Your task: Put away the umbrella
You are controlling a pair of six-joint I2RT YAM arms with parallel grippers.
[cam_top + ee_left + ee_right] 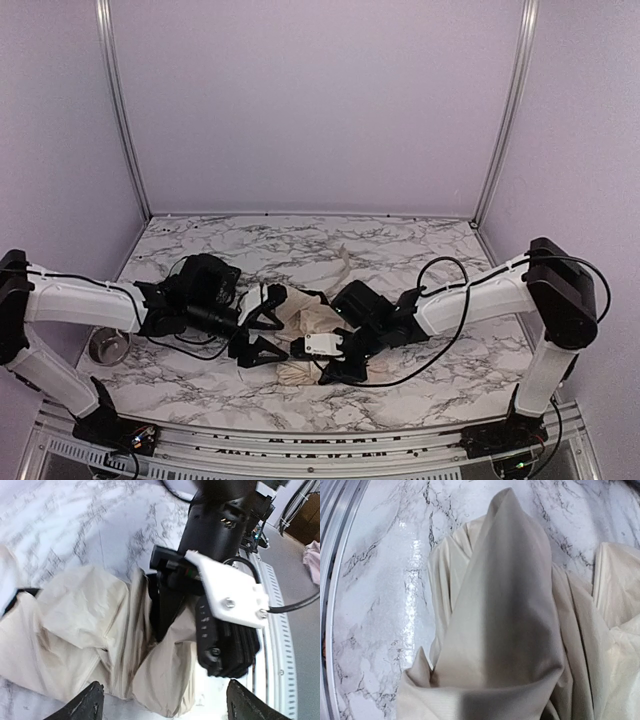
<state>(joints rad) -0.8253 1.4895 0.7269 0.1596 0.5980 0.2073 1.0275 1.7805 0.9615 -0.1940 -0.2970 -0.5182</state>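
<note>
The umbrella [300, 318] lies collapsed at the table's middle, its cream-beige fabric crumpled; shaft, handle and strap are hidden. My left gripper [256, 336] is open at its left side. In the left wrist view its jaws [165, 706] stand wide apart above a fold of the umbrella [85, 625] and do not touch it. My right gripper [336, 363] is at the umbrella's right side. The left wrist view shows the right gripper [192, 650] shut on a fabric fold. In the right wrist view the umbrella [505, 610] fills the middle and right of the frame and hides the fingers.
A small metal bowl [110, 346] stands at the table's left edge by the left arm. Black cables [440, 300] loop over the marble beside both arms. The metal front rail [277, 645] runs in front of the right gripper.
</note>
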